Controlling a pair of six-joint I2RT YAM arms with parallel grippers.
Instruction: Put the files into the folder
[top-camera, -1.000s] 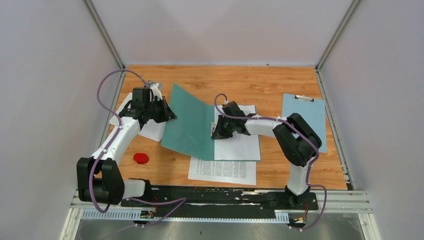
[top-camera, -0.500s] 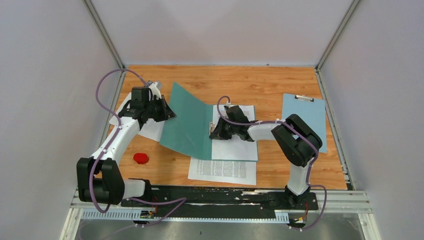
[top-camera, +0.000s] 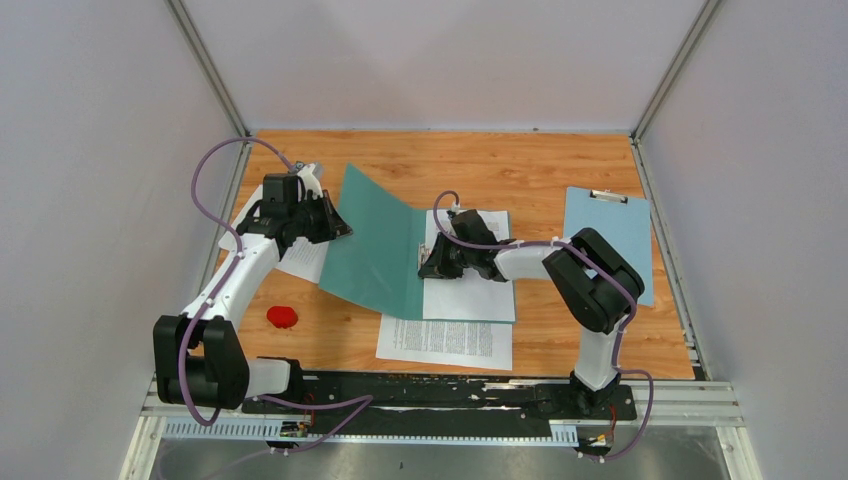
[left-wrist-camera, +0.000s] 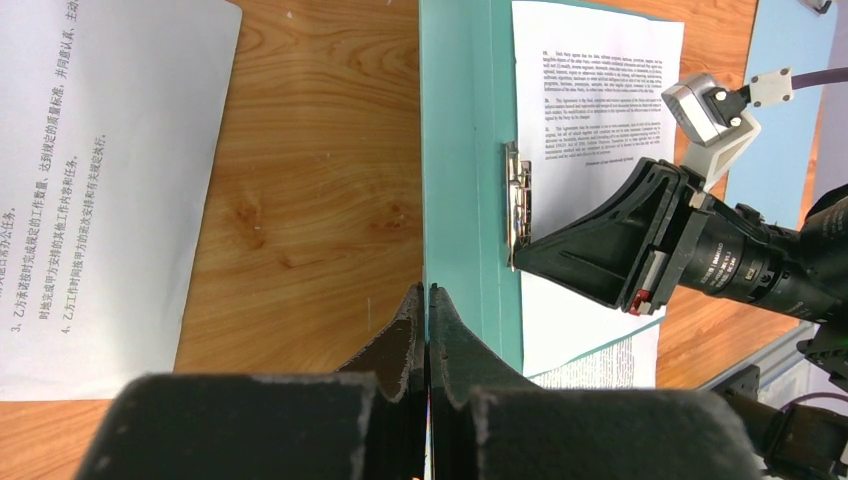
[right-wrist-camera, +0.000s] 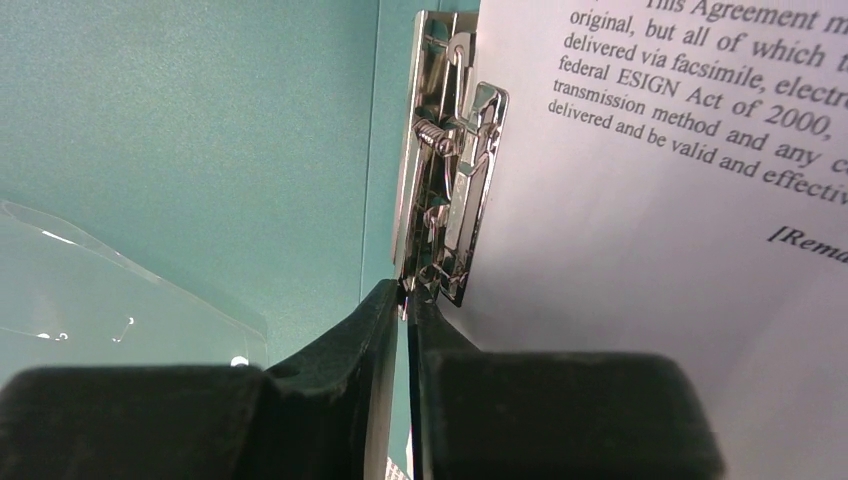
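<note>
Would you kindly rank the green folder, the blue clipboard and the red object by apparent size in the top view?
1. folder: largest, partly covered.
2. clipboard: second, partly covered.
3. red object: smallest.

- The whole table (top-camera: 540, 165) is taken in from a fixed camera high behind its near edge, angled down and away.
- The folder (left-wrist-camera: 460, 150) is viewed rightward, low and close, from the left wrist.
- Its metal fastener (right-wrist-camera: 445, 160), shared by both wrist views, is framed tightly from the right wrist.
</note>
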